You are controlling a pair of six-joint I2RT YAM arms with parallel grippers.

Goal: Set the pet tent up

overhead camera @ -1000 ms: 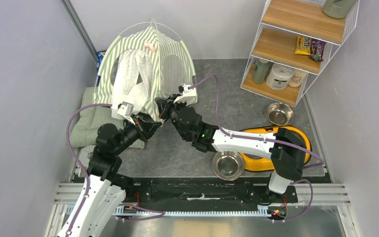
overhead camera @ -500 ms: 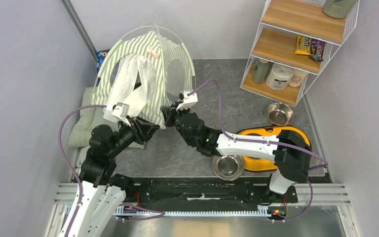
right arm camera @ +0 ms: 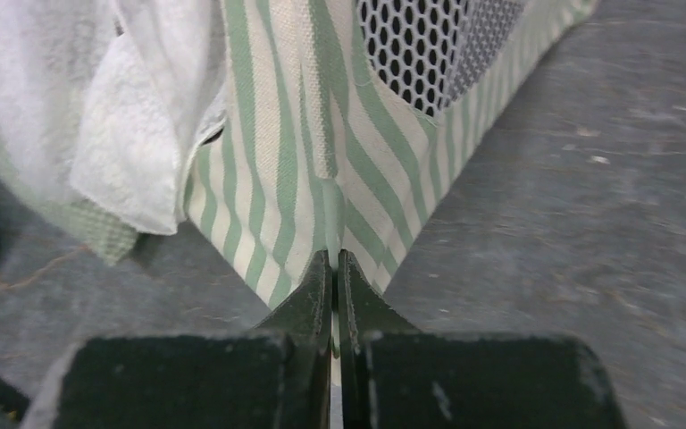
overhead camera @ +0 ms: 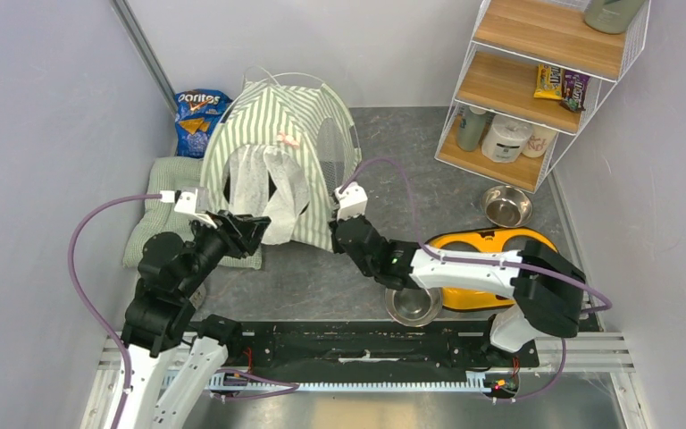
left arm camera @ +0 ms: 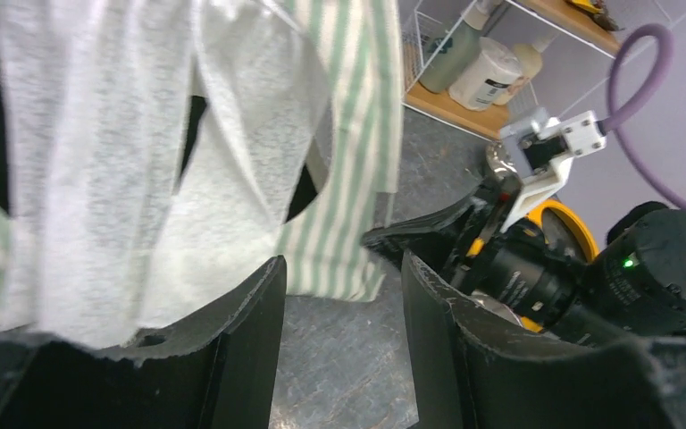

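Observation:
The pet tent [overhead camera: 277, 147], green-and-white striped with white mesh panels, stands upright on the grey floor at the back left. Its white door flaps [left arm camera: 125, 152] hang loose over the opening. My right gripper [overhead camera: 333, 235] is shut on the tent's near right bottom corner; in the right wrist view the jaws [right arm camera: 335, 261] pinch a thin pale strip at the striped corner [right arm camera: 268, 134]. My left gripper [overhead camera: 252, 225] stands open just in front of the tent's door. Only bare floor shows between its fingers [left arm camera: 272, 304], and the striped hem [left arm camera: 339, 214] lies beyond the tips.
A pale green cushion [overhead camera: 163, 223] lies left of the tent, and a Doritos bag [overhead camera: 198, 112] stands behind it. A yellow double-bowl holder [overhead camera: 487, 268], a steel bowl [overhead camera: 414, 302] and another bowl [overhead camera: 506, 206] sit on the right. A wire shelf [overhead camera: 536, 80] fills the back right corner.
The left gripper opened, let go of the tent and drew back to the left. The tent swung down from a tilt to stand on the floor. The right gripper kept its hold on the corner.

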